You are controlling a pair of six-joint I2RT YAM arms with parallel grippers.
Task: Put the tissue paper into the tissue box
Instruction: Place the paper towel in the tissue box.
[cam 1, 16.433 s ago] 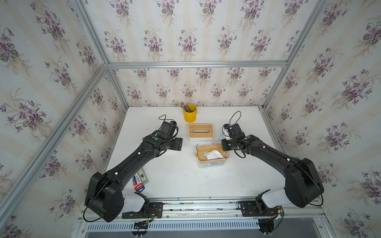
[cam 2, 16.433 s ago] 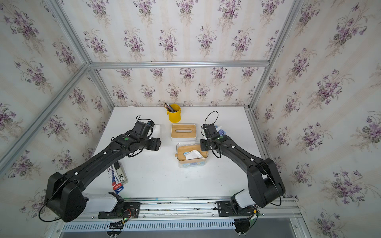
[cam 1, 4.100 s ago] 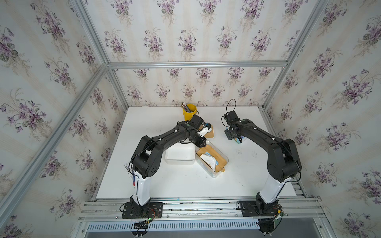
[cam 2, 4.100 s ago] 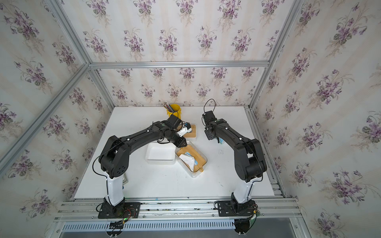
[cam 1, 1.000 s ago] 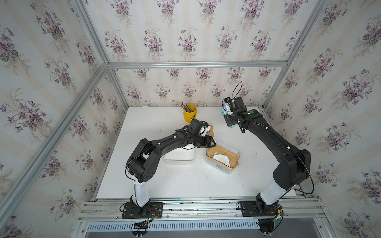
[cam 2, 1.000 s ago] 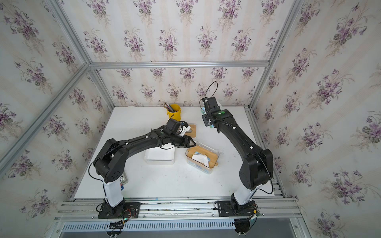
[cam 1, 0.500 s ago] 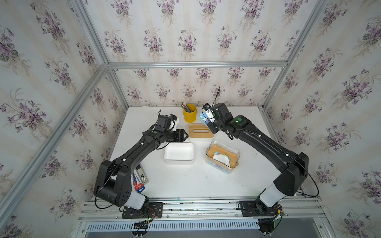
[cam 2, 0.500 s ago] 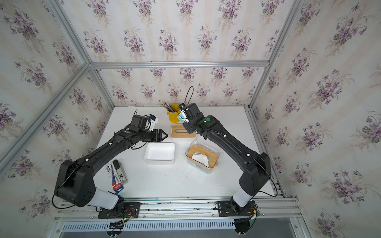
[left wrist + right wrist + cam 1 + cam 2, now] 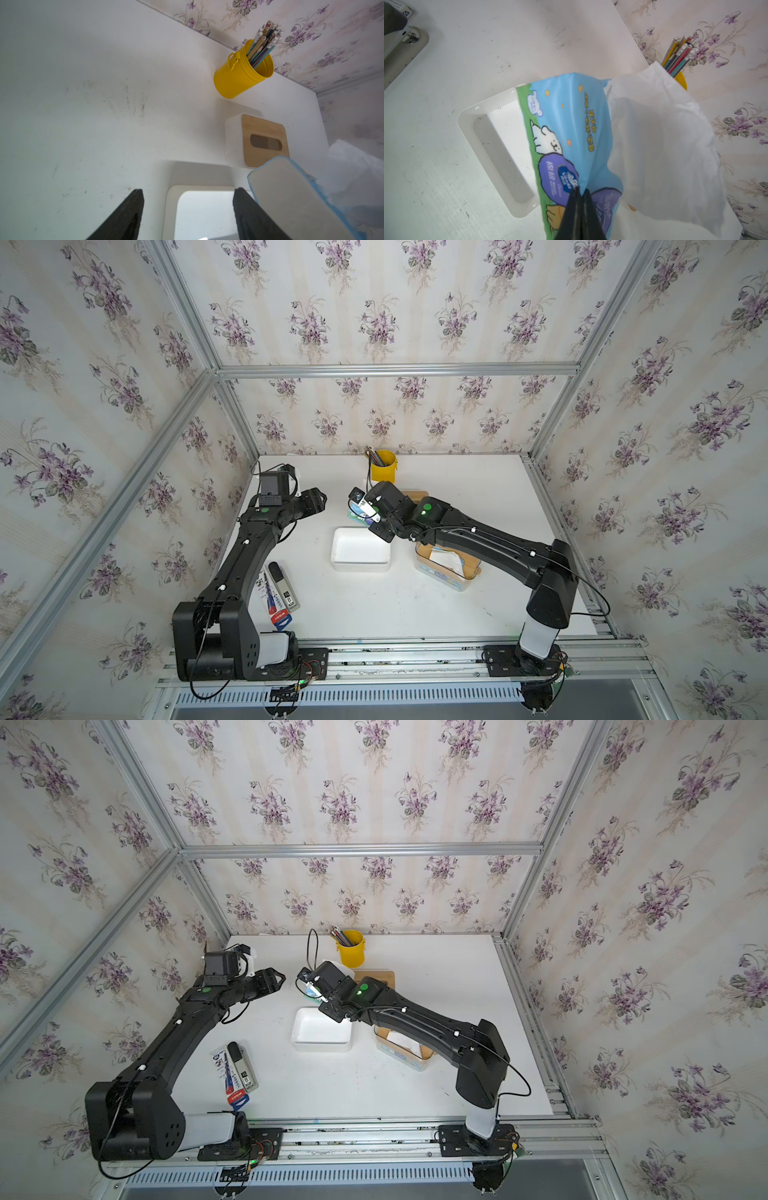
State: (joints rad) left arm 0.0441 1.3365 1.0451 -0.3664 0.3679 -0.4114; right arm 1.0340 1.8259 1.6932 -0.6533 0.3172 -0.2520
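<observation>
The right claw, pinched tight on the tissue pack, has just swung in so the pack hangs under its tips over the rim of the open box, and the left claw has backed off, spread and empty, so lowering looks next.

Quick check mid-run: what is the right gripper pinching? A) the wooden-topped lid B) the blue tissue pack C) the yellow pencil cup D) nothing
B: in the right wrist view the right gripper is shut on the wrapper of the blue tissue pack.
</observation>
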